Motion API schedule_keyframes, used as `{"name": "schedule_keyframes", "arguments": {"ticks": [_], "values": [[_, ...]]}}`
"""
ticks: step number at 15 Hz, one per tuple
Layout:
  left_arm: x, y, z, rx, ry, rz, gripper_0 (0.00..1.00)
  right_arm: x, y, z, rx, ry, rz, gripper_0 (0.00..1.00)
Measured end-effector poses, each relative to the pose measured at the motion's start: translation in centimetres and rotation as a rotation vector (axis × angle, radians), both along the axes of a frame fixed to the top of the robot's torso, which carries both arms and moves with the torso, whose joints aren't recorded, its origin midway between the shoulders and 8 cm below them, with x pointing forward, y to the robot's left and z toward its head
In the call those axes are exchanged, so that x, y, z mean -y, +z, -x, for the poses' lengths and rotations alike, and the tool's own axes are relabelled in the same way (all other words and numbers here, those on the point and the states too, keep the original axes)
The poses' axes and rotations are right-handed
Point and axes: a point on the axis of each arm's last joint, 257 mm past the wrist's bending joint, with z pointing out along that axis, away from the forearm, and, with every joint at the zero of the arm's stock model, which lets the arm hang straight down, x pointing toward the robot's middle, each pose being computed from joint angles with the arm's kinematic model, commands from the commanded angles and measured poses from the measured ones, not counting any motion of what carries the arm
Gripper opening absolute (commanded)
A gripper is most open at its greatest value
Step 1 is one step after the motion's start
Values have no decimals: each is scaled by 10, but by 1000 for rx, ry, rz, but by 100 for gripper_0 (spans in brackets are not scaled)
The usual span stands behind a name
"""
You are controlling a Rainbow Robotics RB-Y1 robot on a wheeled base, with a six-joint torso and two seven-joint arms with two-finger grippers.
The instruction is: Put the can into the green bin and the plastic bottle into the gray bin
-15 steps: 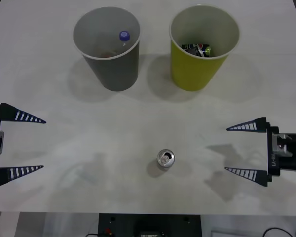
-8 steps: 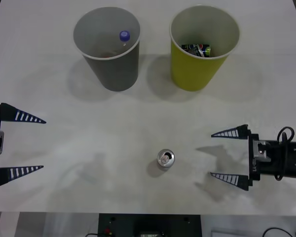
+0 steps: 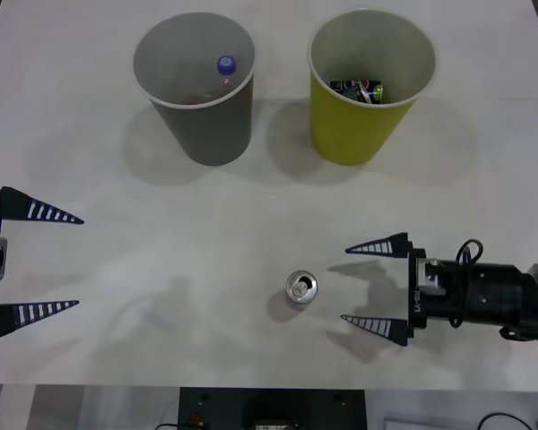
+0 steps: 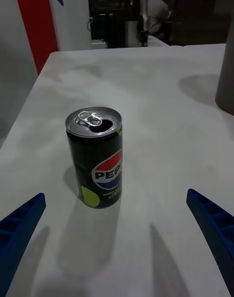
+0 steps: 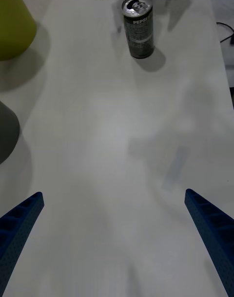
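The right gripper [image 3: 375, 290] hangs low over the counter [image 3: 251, 206] near its front edge, toward the front right corner, with its blue ribbed fingers [image 3: 378, 245] spread wide and holding nothing. It points along the front edge at the can [image 3: 301, 288], which stands upright just beside the fingertips, apart from them and not between them. In the right wrist view the can [image 4: 95, 156] stands a little to one side of the open span, its shiny silver top showing the pull-tab opening and its dark side carrying a red, white and blue logo with yellow-green spots.

The left gripper [image 3: 34, 262] sits at the counter's left edge, well apart from the can, its fingers likewise spread wide and empty. In the left wrist view the can [image 5: 138, 25] stands far across the bare counter.

Along the counter's back edge stand the two bins, near each other but not touching. The gray bin [image 3: 195, 90] is toward the back left; the plastic bottle [image 3: 225, 65] is inside it, its blue-violet cap showing against the pale inner wall. The green bin [image 3: 369, 85] is toward the back right, and a dark can with red and white marks [image 3: 357, 89] lies on its side inside it.
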Motion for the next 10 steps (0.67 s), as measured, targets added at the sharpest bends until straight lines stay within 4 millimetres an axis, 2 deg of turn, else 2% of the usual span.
{"name": "schedule_keyframes", "arguments": {"ticks": [10], "values": [[0, 0, 0, 0, 0, 0, 100, -58, -23, 0, -6, 19, -46, 100]]}}
